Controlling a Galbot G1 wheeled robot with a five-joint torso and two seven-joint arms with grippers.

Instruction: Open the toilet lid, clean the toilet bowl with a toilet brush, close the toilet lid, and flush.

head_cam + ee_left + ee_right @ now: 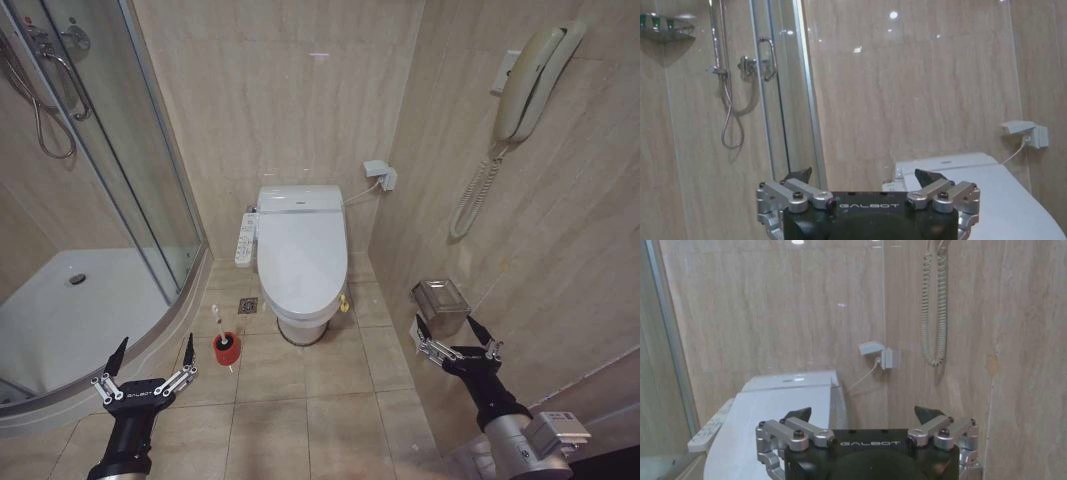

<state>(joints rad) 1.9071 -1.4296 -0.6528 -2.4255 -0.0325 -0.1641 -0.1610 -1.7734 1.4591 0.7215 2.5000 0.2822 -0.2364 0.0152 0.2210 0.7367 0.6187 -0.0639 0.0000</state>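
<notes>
Toilet lid: lowered flat over the toilet bowl, against the back wall.
Loop tag: yellow-green, at the lid's front right edge.
Button panel: white arm on the bowl's left side.
Toilet brush: white handle upright in the red cup holder, on the floor tiles left of the bowl, beside the shower tray.
Left gripper: low at left, jaws spread, holding nothing.
Right gripper: low at right near the wall, jaws spread, holding nothing.
</notes>
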